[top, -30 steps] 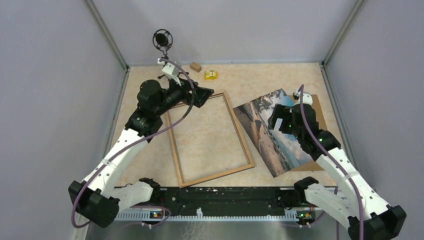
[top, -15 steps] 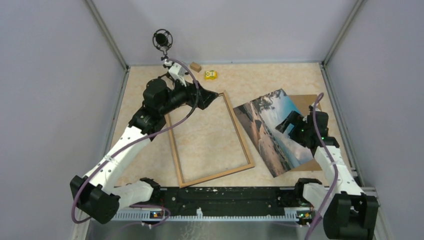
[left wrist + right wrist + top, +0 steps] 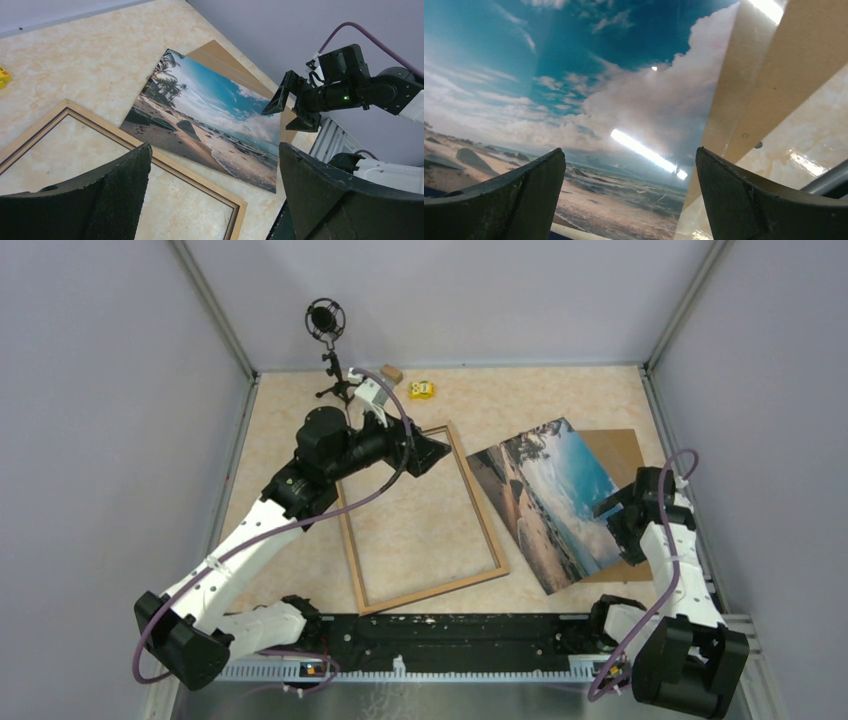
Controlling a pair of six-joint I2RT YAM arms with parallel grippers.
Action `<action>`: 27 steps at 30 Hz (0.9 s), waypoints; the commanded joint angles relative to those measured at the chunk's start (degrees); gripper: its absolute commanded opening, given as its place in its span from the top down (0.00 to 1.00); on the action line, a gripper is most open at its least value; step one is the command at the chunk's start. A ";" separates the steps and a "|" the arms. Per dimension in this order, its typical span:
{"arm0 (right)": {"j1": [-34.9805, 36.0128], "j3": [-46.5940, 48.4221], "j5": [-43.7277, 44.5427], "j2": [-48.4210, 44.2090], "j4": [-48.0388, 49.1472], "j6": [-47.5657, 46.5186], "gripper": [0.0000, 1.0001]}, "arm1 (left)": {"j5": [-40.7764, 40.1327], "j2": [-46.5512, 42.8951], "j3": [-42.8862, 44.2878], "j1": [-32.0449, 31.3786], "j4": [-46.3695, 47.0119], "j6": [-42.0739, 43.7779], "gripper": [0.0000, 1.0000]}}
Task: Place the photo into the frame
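Photo (image 3: pixel 548 502) lies flat and face up, its right part over a brown board (image 3: pixel 622 445), just beside the empty wooden frame (image 3: pixel 432 589); probably laid out ready for loading. Right gripper (image 3: pixel 614 510) hangs above the photo's right edge, jaws wide, nothing held; that edge sits below and between them. Left gripper (image 3: pixel 432 448) hovers at the frame's far corner, jaws wide, empty.

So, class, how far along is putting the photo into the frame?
Done: nothing visible; the frame lies empty. In hand: nothing is gripped; the left gripper hovers open over the frame's far corner, the right gripper open at the right edge of the photo. Left: move the photo off the backing board into the frame.
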 commanded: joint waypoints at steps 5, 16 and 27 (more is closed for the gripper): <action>-0.45 -0.76 3.92 -1.25 -3.72 6.22 0.01 | -1.37 -0.89 1.62 -0.69 0.72 0.66 0.02; -0.18 -9.08 -4.14 1.54 11.64 4.03 0.02 | -0.78 -0.81 1.24 -0.60 0.80 0.64 0.02; 5.42 -8.94 -12.38 8.38 21.12 4.73 0.02 | -0.08 -0.62 1.30 -0.66 0.71 0.98 0.02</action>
